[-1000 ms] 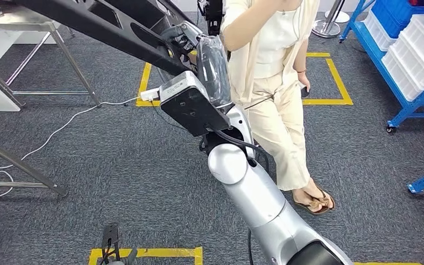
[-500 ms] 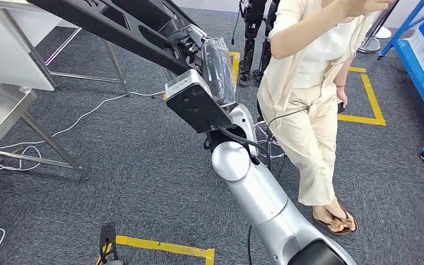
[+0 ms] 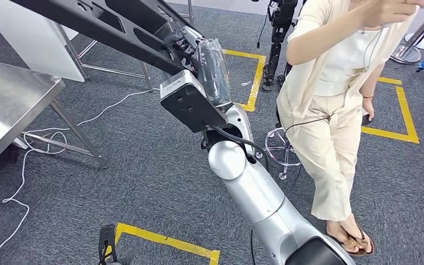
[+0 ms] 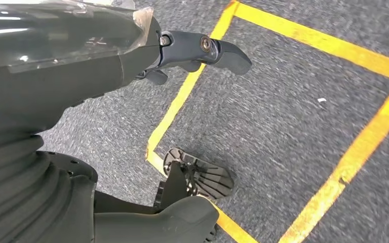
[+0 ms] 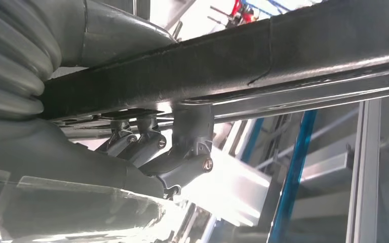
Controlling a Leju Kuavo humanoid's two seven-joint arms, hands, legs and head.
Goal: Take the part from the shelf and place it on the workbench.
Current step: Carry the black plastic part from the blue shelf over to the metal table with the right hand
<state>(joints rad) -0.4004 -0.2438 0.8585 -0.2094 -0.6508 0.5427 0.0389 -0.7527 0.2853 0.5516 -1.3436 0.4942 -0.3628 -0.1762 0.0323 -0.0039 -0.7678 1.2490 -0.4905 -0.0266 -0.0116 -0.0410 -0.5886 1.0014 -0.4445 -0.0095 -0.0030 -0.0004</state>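
No writing, labels, brand names or numbers are showing clearly enough to be read in any of these views.

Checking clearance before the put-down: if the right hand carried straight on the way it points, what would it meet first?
Likely the steel workbench. The right hand grips the long black part, pointing up-left across the head view; depth is unclear.

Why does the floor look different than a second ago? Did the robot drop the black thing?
The robot turned, so the whole view slid: the steel table came in on the left, the blue shelf went out. The right hand still holds the black part.
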